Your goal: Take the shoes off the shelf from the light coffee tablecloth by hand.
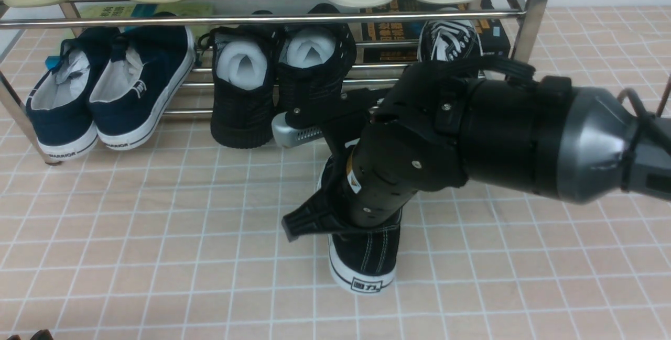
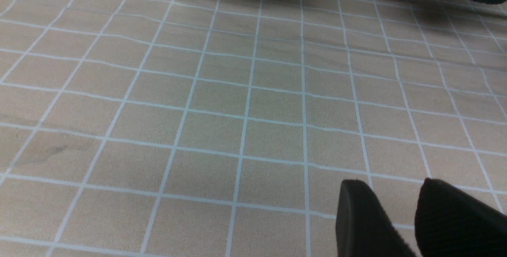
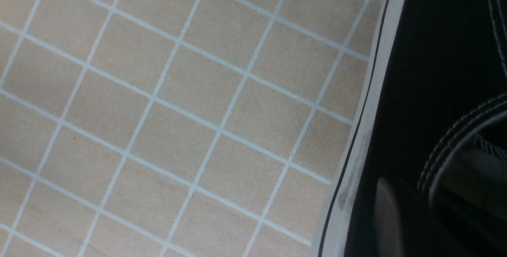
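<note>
Black right arm point(image 1: 498, 135) with grey collar point(image 1: 592, 146), screws point(image 1: 417, 163).

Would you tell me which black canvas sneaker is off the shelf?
The sneaker on the tablecloth under the right gripper; its mate sits on the shelf at the right end.

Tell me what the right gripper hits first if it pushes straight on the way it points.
The black sneaker: the right gripper points down into it, apparently touching it; the tablecloth lies just beneath.

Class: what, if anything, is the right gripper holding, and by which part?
The right gripper appears to grip a black sneaker by the side of its collar, near the heel.
</note>
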You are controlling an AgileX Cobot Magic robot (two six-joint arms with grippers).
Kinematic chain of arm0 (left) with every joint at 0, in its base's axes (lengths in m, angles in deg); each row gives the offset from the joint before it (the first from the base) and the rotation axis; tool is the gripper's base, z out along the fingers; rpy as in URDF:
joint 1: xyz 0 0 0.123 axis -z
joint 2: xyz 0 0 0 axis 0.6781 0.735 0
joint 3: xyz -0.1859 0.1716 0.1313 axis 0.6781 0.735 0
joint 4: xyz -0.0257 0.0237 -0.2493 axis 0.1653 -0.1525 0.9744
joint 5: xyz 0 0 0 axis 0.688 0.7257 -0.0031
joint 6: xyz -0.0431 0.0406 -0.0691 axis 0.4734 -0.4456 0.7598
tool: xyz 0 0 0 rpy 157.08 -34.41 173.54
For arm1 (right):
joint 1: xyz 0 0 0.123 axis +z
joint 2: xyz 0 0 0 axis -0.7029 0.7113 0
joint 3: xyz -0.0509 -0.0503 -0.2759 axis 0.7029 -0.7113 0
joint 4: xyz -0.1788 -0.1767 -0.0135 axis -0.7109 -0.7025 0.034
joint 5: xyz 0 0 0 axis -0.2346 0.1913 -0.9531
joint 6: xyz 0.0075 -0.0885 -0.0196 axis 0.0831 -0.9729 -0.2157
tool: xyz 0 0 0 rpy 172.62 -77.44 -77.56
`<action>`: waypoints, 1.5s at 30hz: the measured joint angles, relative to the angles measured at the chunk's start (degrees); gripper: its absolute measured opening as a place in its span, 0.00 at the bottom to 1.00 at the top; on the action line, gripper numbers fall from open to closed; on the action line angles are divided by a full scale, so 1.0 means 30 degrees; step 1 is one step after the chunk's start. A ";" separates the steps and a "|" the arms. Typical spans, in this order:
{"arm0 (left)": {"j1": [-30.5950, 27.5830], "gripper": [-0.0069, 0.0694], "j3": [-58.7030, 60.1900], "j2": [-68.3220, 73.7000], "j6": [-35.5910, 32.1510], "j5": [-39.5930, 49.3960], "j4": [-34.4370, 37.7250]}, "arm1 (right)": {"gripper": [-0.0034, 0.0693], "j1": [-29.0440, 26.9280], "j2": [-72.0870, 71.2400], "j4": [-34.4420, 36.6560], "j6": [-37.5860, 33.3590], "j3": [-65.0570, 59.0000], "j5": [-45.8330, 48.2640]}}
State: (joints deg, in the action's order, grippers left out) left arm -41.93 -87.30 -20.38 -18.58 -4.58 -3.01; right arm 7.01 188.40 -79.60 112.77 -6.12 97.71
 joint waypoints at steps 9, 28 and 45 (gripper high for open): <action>0.0000 0.41 0.0000 0.0000 0.0000 0.0000 0.0000 | 0.28 0.0000 -0.0018 0.1731 -0.1227 0.0018 0.0353; 0.0000 0.41 0.0000 0.0000 0.0000 0.0000 0.0000 | 0.08 -0.3783 -0.0018 0.1412 -0.5203 0.4556 0.5332; 0.0000 0.41 0.0000 0.0000 0.0000 0.0000 0.0000 | 0.26 -0.8300 0.0476 0.0932 -0.5330 0.4779 0.2030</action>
State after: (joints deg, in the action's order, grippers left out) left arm -41.93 -87.30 -20.38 -18.58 -4.58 -3.01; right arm -17.89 189.83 -76.80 96.78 8.21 103.80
